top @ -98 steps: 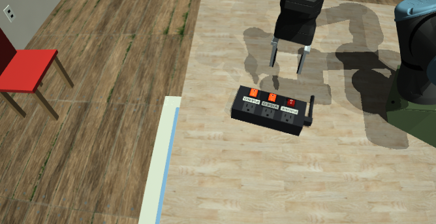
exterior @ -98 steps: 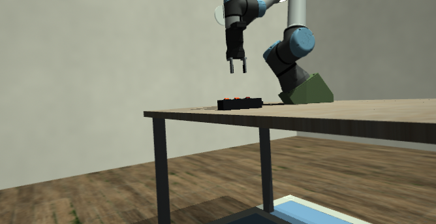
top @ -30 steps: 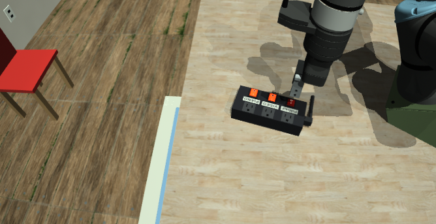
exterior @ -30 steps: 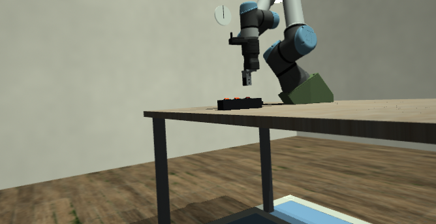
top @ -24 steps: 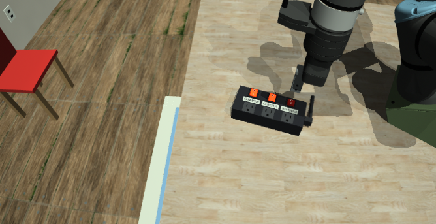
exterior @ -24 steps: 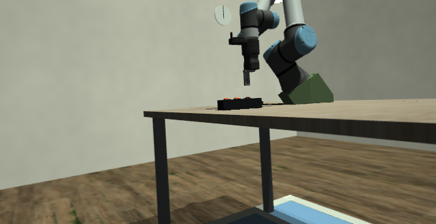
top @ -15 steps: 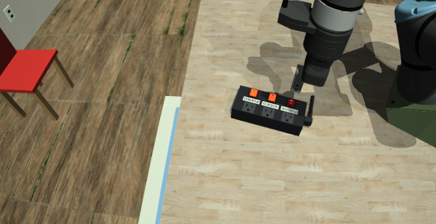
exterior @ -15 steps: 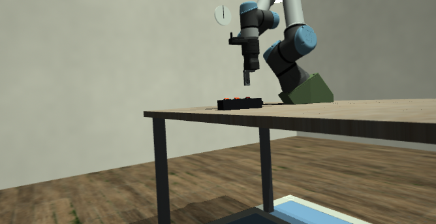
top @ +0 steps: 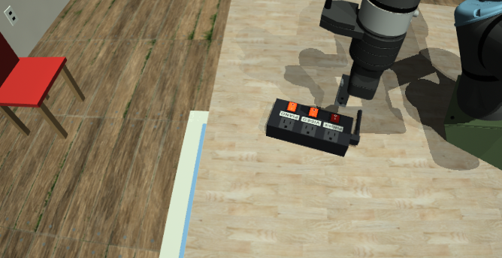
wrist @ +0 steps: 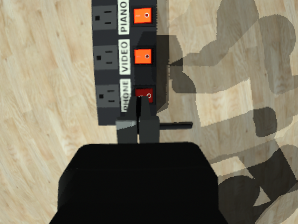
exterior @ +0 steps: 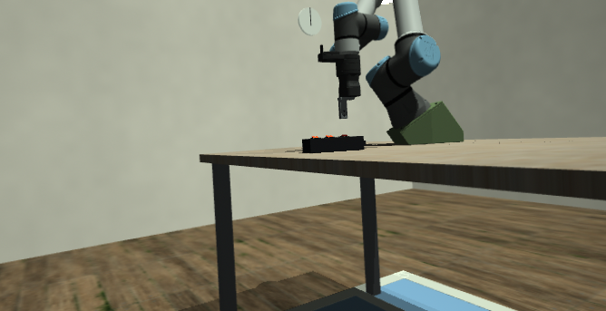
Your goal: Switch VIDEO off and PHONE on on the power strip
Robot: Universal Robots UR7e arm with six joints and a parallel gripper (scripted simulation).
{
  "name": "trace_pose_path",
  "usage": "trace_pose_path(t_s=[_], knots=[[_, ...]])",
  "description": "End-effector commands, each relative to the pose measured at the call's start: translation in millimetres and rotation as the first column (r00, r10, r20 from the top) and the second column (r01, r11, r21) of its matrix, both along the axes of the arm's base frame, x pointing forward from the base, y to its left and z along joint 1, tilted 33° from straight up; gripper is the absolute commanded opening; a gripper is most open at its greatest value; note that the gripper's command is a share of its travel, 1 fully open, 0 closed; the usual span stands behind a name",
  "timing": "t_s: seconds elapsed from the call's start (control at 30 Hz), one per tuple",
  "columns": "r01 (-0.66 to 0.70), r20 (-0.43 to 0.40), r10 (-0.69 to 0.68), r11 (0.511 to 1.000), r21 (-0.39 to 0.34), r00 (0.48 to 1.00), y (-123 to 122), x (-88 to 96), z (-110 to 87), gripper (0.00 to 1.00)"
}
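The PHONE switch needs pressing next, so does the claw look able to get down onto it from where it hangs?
Probably yes. The claw is shut with nothing in it, hanging above the dark PHONE switch at the end of the power strip. Only open air shows between them in the exterior view.

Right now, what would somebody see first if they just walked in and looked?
Probably the big black and blue robot arm reaching down over the wooden table, its gripper shut on nothing and hanging above the black power strip. Next, the strip's switches: PIANO and VIDEO glow bright orange, while PHONE is dark red. Off on the floor stands a bright red chair.
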State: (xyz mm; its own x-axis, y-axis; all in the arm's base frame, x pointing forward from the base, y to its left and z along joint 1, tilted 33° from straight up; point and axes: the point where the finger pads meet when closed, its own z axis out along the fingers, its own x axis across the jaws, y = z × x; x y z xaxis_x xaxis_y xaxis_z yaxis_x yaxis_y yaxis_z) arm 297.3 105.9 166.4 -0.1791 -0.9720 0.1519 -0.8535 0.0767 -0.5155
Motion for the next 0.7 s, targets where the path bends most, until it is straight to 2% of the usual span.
trace_pose_path(t_s=[0.0, 0.67], knots=[[0.000, 0.001, 0.000, 1.000, 0.000, 1.000, 0.1, 0.2, 0.4, 0.00], [0.000, 0.001, 0.000, 1.000, 0.000, 1.000, -2.0, 5.1, -8.1, 0.00]])
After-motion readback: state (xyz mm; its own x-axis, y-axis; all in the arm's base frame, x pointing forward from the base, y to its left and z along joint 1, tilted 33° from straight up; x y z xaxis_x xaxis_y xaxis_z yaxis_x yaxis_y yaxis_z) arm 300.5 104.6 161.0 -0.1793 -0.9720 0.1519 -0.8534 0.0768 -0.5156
